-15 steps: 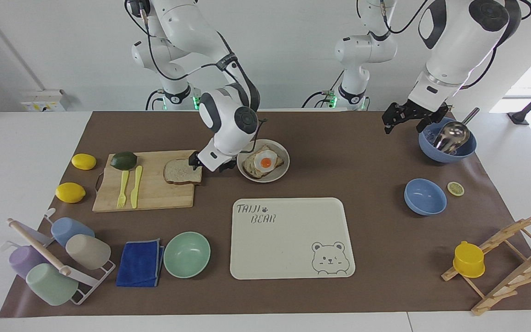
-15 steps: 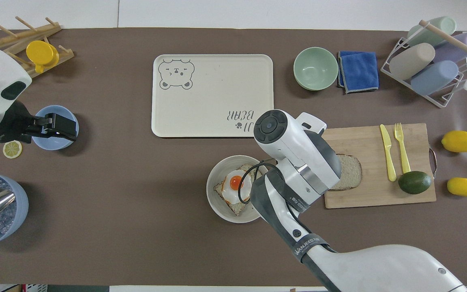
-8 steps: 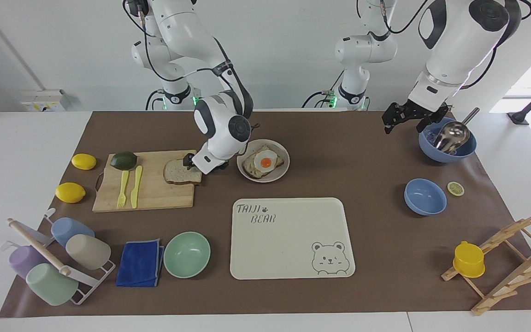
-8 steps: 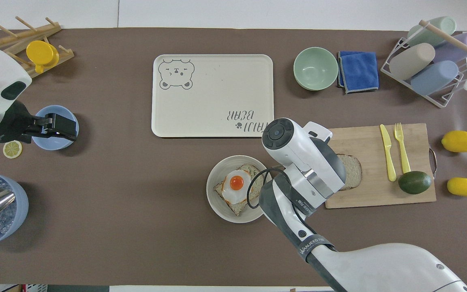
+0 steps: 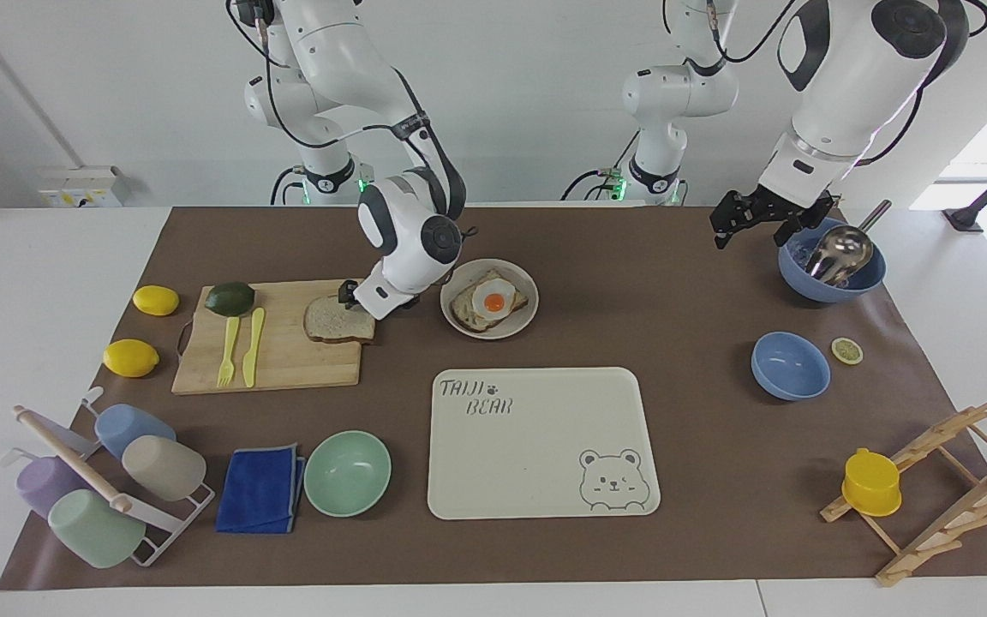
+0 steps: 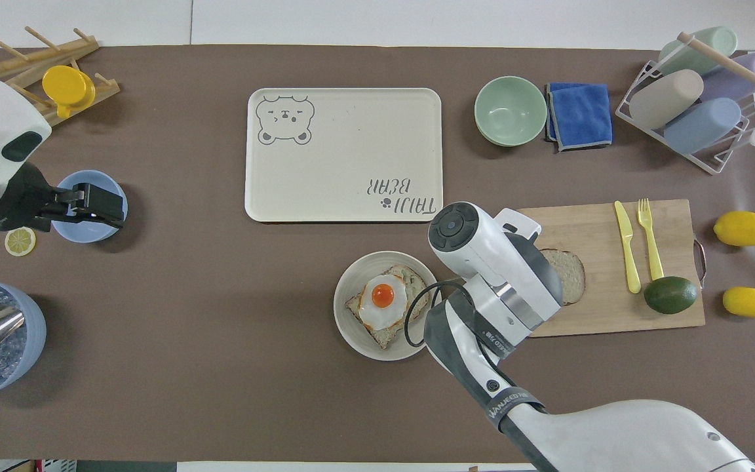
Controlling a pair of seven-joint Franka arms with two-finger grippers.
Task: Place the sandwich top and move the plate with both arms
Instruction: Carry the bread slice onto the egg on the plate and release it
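Observation:
The sandwich top, a pale speckled slice, lies flat on the wooden cutting board; it also shows in the overhead view. My right gripper is low at the slice's edge, on the side toward the plate; in the overhead view its hand covers that edge. The light-grey plate beside the board holds a toasted slice with a fried egg. My left gripper is open and empty, raised and waiting at the left arm's end of the table.
A yellow fork and knife and an avocado lie on the board. The cream bear tray and mint bowl lie farther from the robots. A blue bowl with a ladle and a smaller blue bowl sit below the left arm.
My right gripper has moved from beside the plate toward the bread slice and come lower at its edge. The bread, the plate and the left arm have not moved.

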